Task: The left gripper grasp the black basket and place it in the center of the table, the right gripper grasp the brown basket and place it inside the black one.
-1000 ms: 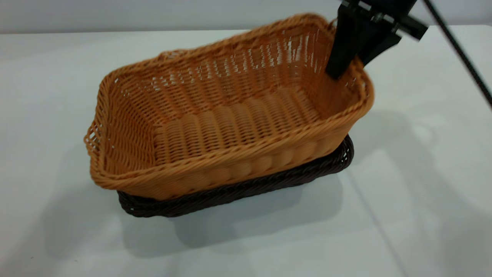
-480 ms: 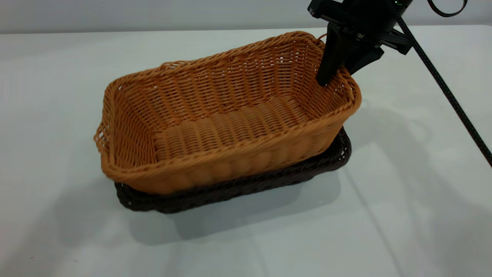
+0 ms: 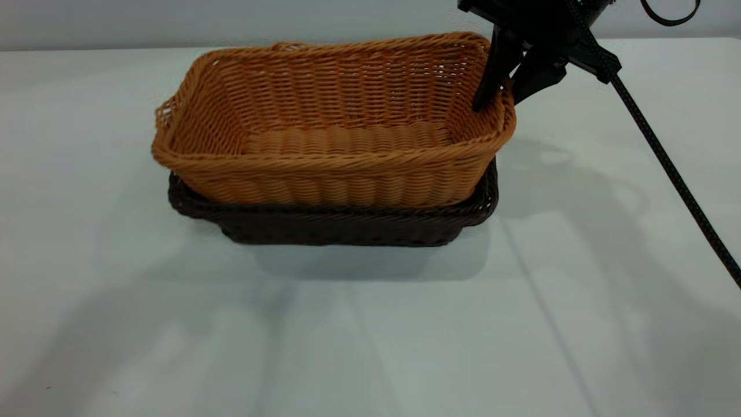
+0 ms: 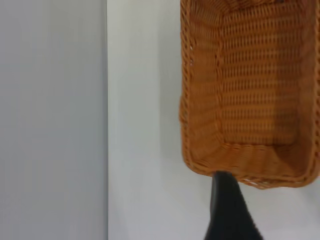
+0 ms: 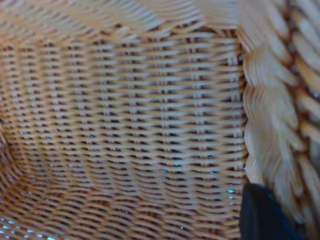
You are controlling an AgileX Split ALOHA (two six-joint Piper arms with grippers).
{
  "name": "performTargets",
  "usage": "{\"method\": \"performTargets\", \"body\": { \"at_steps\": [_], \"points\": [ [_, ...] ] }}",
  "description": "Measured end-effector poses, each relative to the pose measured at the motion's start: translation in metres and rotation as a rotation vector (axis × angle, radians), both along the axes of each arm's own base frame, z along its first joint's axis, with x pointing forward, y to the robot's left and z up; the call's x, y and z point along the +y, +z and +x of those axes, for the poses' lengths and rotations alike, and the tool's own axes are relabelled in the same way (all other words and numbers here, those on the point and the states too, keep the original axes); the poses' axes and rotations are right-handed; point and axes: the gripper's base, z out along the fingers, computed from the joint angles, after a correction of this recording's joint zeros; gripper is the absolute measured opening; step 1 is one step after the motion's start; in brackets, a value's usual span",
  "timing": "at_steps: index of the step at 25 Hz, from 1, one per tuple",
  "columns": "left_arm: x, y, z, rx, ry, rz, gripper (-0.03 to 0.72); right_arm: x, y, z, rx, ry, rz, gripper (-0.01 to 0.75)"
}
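Note:
The brown basket (image 3: 347, 127) sits nested in the black basket (image 3: 347, 226) at the middle of the table (image 3: 579, 289), its rim standing above the dark rim. My right gripper (image 3: 502, 95) is shut on the brown basket's right end rim, one finger inside the wall and one outside. The right wrist view is filled by the brown basket's woven inner wall (image 5: 125, 125), with a dark fingertip (image 5: 262, 215) against the rim. My left gripper (image 4: 227, 200) shows only in its own wrist view, high above the table, and holds nothing that I can see.
A braided black cable (image 3: 666, 162) runs down from the right arm over the table's right side. In the left wrist view a table edge (image 4: 106, 120) runs beside the baskets, with plain grey beyond it.
The brown basket has swung from askew and tilted to level and square with the black basket, and has sunk lower into it. My right gripper has moved a little left with the rim.

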Motion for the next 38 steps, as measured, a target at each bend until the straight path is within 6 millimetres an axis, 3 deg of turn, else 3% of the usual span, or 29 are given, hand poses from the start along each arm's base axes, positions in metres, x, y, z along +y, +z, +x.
{"method": "performTargets", "body": {
  "at_steps": [6,12,15,21,25,29,34,38],
  "points": [
    [0.0,0.0,0.0,0.003,0.0,0.001,0.391,0.0,0.0,-0.004,0.038,0.033,-0.002,0.183],
    [0.0,0.0,0.0,0.005,0.0,0.0,0.391,0.0,0.001,-0.016,0.086,0.217,0.008,0.407],
    [-0.001,0.0,-0.001,0.015,0.007,-0.017,0.391,-0.002,0.003,-0.022,0.129,0.294,0.006,0.482],
    [0.008,0.017,-0.016,0.012,0.122,-0.097,0.391,-0.003,0.029,-0.011,0.096,0.348,-0.043,0.507],
    [0.025,0.045,-0.045,-0.038,0.224,-0.195,0.391,-0.005,0.077,-0.012,-0.013,0.343,-0.047,0.507],
    [0.046,0.071,-0.078,-0.113,0.295,-0.278,0.39,-0.013,0.145,-0.03,-0.167,0.338,-0.08,0.507],
    [0.069,0.094,-0.116,-0.138,0.44,-0.442,0.39,-0.029,0.237,-0.074,-0.384,0.295,-0.122,0.507],
    [0.086,0.106,-0.14,-0.144,0.573,-0.572,0.39,-0.045,0.286,-0.121,-0.519,0.258,-0.148,0.507]
  ]
}}
